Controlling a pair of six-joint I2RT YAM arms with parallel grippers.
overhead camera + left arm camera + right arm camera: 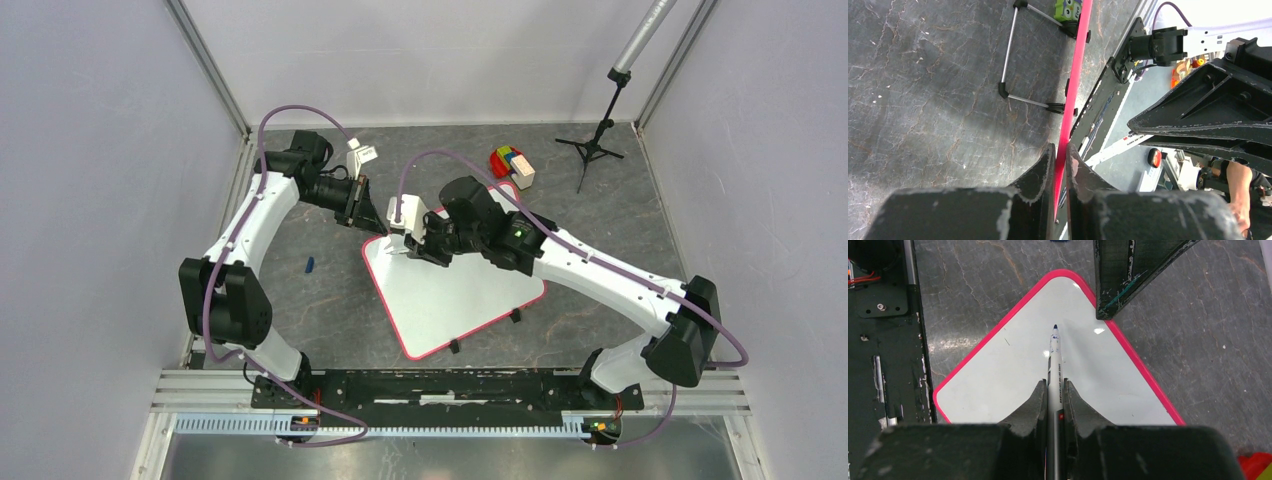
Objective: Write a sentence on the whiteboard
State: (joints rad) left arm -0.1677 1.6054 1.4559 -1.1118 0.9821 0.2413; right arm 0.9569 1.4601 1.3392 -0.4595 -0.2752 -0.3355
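Note:
The whiteboard is tilted up from the dark table, white with a pink-red rim, one corner pointing away from the arms. I see no blue lettering of the sentence on it. My left gripper is shut on the board's rim near its left corner; its jaws pinch the edge in the left wrist view. My right gripper is shut on a white marker. The marker's dark tip points at the board near that left corner. I cannot tell if the tip touches. The left fingers show beside it.
Coloured blocks sit past the board's far right. A black tripod stand is at the back right. A small blue cap lies left of the board. Black clips line its near edge. A wire leg shows under the board.

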